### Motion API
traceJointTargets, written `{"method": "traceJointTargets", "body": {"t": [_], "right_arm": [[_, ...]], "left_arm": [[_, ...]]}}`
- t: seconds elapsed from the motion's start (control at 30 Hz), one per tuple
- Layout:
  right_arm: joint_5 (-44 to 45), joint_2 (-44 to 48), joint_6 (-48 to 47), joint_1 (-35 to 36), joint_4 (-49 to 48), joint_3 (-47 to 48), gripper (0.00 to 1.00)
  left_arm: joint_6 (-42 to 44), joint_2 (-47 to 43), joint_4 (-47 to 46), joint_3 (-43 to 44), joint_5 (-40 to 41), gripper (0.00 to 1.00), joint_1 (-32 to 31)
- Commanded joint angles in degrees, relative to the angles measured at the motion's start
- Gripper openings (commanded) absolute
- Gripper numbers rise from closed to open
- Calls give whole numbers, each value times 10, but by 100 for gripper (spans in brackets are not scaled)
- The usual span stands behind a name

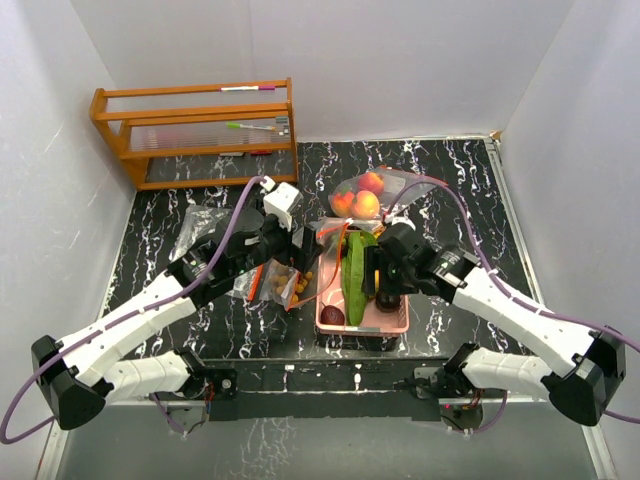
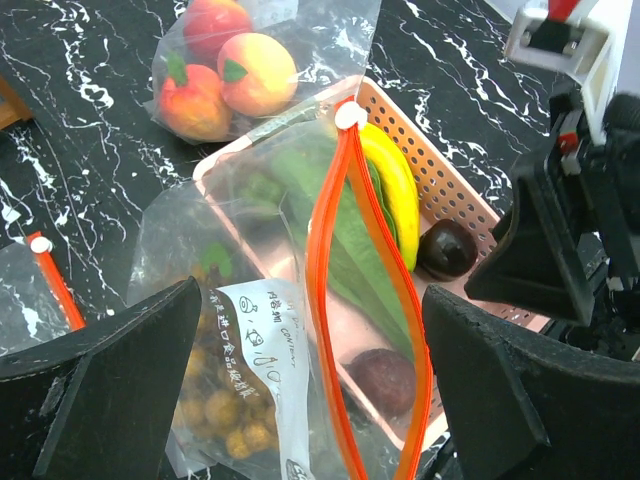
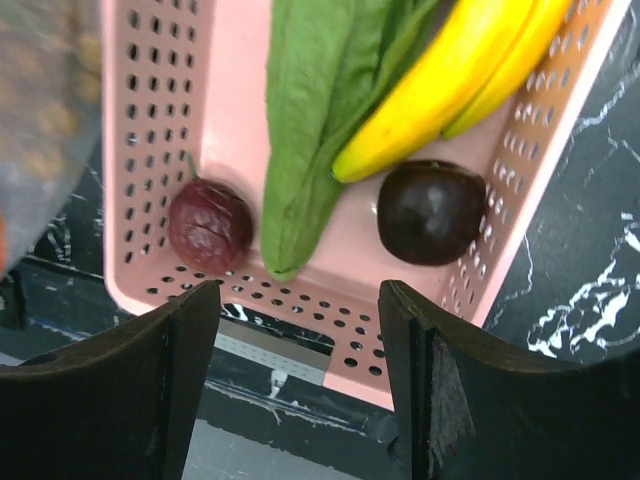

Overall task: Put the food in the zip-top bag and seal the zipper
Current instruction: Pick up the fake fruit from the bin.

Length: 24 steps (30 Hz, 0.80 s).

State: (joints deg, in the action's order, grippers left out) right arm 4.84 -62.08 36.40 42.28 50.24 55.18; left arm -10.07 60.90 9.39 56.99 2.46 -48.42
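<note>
A clear zip-top bag with an orange zipper (image 2: 345, 280) stands with its mouth gaping between the wide-apart fingers of my left gripper (image 2: 310, 385), (image 1: 303, 246); the fingers do not touch it. Tan longans (image 2: 215, 405) show through clear film left of the zipper. The pink basket (image 3: 330, 300) holds a long leafy green, yellow bananas (image 3: 450, 80) and two dark purple fruits (image 3: 210, 225), (image 3: 432, 212). My right gripper (image 3: 300, 330), (image 1: 373, 277) hangs open over the basket's near wall, with nothing in it.
A second clear bag with orange and red round fruits (image 1: 362, 198) lies behind the basket. Another empty bag (image 1: 200, 225) lies at the left. A wooden rack (image 1: 195, 130) stands at the back left. White walls close in the black marble table (image 1: 450, 180).
</note>
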Motion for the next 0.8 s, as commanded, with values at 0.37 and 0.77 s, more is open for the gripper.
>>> {"method": "traceJointTargets", "body": {"t": [0.37, 0.77], "right_arm": [[119, -35, 75, 39, -20, -54, 73], [178, -131, 21, 41, -9, -15, 73]], "left_arm": [[-7, -38, -14, -21, -3, 91, 3], [-2, -71, -10, -38, 19, 91, 3]]}}
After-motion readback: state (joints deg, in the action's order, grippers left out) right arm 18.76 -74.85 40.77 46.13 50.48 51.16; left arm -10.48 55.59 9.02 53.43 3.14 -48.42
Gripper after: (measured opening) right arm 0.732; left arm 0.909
